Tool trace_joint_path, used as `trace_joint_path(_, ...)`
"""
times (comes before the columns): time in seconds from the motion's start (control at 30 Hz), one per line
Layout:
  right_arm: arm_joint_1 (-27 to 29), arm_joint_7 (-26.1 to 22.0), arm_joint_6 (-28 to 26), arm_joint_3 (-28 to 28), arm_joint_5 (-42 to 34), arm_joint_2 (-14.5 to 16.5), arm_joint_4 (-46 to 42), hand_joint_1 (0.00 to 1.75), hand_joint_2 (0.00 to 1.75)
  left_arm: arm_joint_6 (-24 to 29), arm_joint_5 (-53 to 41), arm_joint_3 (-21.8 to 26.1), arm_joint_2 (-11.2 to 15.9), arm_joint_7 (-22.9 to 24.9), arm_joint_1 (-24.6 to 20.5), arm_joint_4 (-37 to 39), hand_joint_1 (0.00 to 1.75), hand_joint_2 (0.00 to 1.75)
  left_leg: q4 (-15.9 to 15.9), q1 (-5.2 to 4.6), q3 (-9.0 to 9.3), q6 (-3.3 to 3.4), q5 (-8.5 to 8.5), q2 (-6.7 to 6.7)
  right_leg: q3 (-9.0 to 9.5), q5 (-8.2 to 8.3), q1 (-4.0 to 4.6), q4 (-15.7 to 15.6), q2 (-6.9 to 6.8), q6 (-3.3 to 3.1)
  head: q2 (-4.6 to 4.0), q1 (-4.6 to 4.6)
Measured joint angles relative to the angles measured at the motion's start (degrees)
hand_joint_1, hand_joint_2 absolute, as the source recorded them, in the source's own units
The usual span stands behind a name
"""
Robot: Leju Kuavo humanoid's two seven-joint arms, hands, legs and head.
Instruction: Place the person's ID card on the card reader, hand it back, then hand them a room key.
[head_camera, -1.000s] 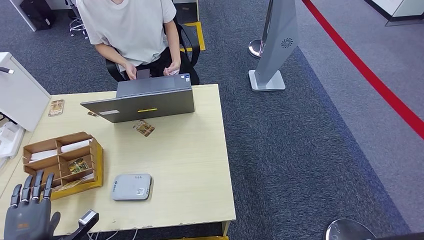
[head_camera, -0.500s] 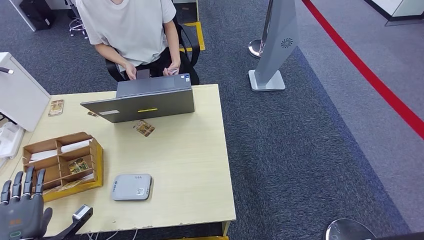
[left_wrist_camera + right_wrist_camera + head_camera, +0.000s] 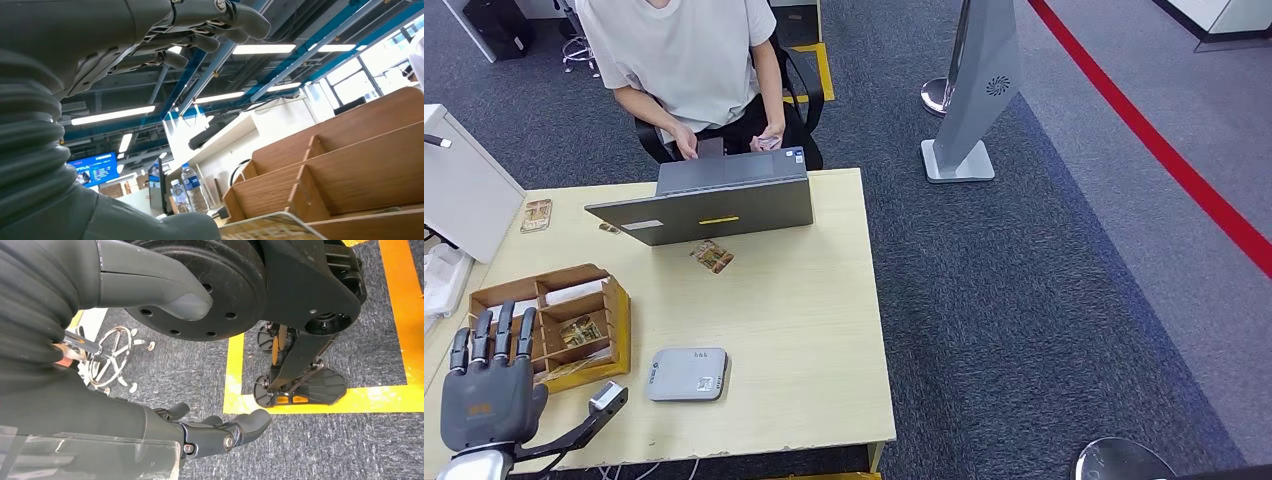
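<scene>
Cards sit in the wooden organizer (image 3: pixel 614 310) beside my left hand (image 3: pixel 489 395), raised with fingers spread and empty, the card reader (image 3: pixel 688 373) lies further right, and my right hand (image 3: pixel 165 385) hangs loosely curled, holding nothing.

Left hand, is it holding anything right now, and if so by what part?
Nothing is held. The left hand hovers with its fingers spread and upright at the near edge of the wooden organizer, apart from the cards inside it.
</scene>
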Motion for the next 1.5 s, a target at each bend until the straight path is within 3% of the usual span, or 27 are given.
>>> trace_joint_path(0.47, 0.0, 0.0, -0.1, 0.2, -0.1, 0.0, 0.0, 0.00, 1.75, -0.4, 0.0, -3.3, 0.0, 0.8, -1.9, 2.2, 0.00, 1.75, 0.0, 0.00, -0.01, 0.00, 0.00, 0.01, -0.02, 0.00, 0.00, 0.0, 0.01, 0.00, 0.00, -0.01)
trace_joint_path(1.5, 0.0, 0.3, -0.1, 0.3, -0.4, 0.0, 0.0, 0.00, 1.75, -0.2, 0.0, -1.9, -0.8, -0.3, -1.0, 6.0, 0.00, 1.75, 0.0, 0.00, -0.02, 0.00, 0.00, 0.00, -0.01, 0.00, 0.00, 0.0, 0.00, 0.00, 0.01, -0.01)
